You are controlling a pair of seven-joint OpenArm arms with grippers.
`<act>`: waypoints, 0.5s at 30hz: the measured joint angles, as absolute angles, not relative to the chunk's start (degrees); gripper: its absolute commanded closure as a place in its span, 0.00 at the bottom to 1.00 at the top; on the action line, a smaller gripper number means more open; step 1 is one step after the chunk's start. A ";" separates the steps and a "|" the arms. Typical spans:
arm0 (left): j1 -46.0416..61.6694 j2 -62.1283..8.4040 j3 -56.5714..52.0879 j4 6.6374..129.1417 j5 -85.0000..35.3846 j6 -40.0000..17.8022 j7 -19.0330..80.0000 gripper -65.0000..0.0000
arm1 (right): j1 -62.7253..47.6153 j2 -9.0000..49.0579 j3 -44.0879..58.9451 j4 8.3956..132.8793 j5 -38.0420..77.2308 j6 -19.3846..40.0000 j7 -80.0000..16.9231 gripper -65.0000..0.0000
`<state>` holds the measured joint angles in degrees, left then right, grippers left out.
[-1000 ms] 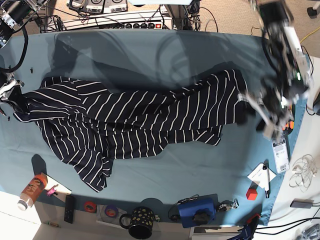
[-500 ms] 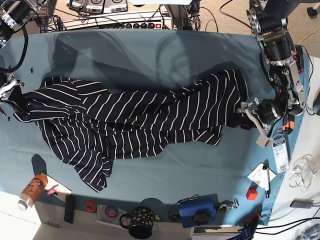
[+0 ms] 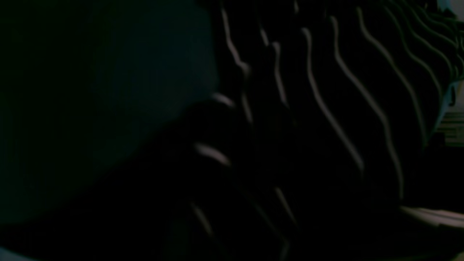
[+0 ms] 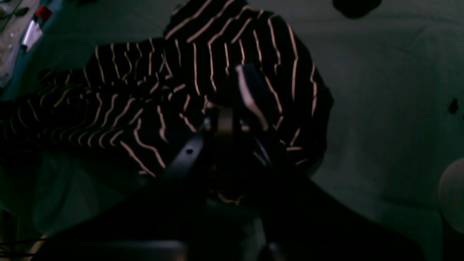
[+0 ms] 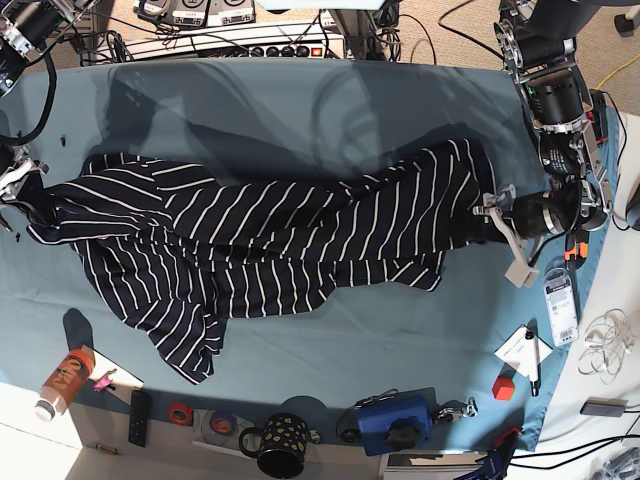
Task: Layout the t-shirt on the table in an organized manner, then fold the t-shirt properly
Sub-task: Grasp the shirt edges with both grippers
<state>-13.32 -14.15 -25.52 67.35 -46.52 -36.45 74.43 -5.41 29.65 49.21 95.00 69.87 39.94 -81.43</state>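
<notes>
The t-shirt point(image 5: 260, 230), dark navy with thin white stripes, lies stretched and rumpled across the teal table point(image 5: 300, 110) from left to right. My right gripper point(image 5: 22, 185) is at the shirt's far left end. In the right wrist view it point(image 4: 232, 119) is shut on a bunched fold of striped fabric point(image 4: 217, 54). My left gripper point(image 5: 505, 235) sits at the shirt's right edge, against the cloth. The left wrist view is very dark and filled by striped fabric point(image 3: 326, 108) close up, with table cloth point(image 3: 90, 90) to the left. Its fingers do not show there.
Along the front edge stand an orange bottle point(image 5: 62, 382), a remote point(image 5: 140, 417), tape rolls point(image 5: 180, 412), a dark mug point(image 5: 282, 445) and a blue device point(image 5: 393, 420). A red block point(image 5: 503, 385), paper with a pen point(image 5: 525, 352) and a tag point(image 5: 560, 305) lie at the right.
My left arm has come down and turned at the shirt's right edge. The right arm and the shirt's left end have not moved.
</notes>
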 measured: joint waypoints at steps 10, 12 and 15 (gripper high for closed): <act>-11.53 -14.13 -25.54 73.32 -53.12 -30.74 80.58 1.00 | -4.49 29.54 49.21 94.98 69.65 39.92 -81.38 1.00; -11.25 -14.13 -26.28 78.41 -54.70 -31.88 81.03 1.00 | -2.04 29.54 49.19 94.98 69.41 39.94 -81.28 1.00; -12.12 -14.15 -28.71 87.83 -56.55 -34.15 80.53 1.00 | 2.13 29.54 49.12 95.00 70.06 39.94 -80.79 1.00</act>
